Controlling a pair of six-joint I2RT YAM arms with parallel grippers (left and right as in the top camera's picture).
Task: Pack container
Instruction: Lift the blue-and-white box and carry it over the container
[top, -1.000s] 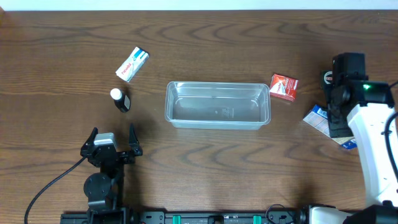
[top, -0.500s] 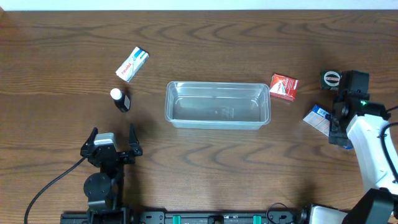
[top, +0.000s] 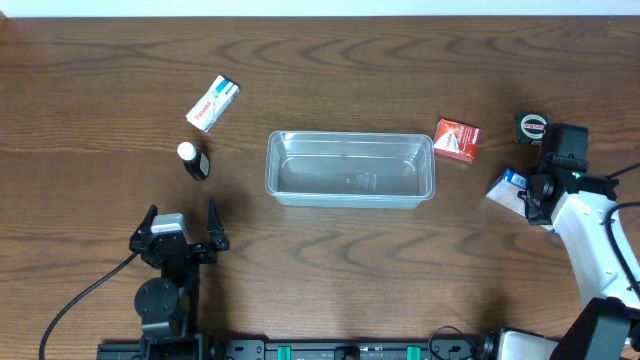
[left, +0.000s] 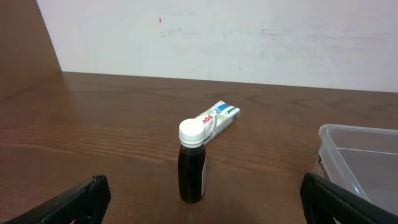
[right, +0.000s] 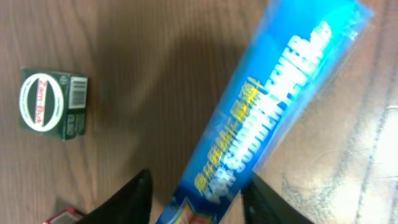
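The clear container stands empty mid-table; its corner shows at the right of the left wrist view. A long blue box lies at the right. My right gripper is over it. In the right wrist view the blue box runs diagonally between the dark fingertips, filling the gap of the right gripper at the frame's bottom edge. My left gripper rests open near the front left and holds nothing; in its own view it faces a small dark bottle.
The dark bottle with a white cap stands upright left of the container. A white box lies behind it. A red box sits by the container's right end. A small green box is beside the right arm.
The right arm has drawn back towards the front and come down on the blue box, uncovering the green box. Its jaws have narrowed around the blue box. The left arm is still.
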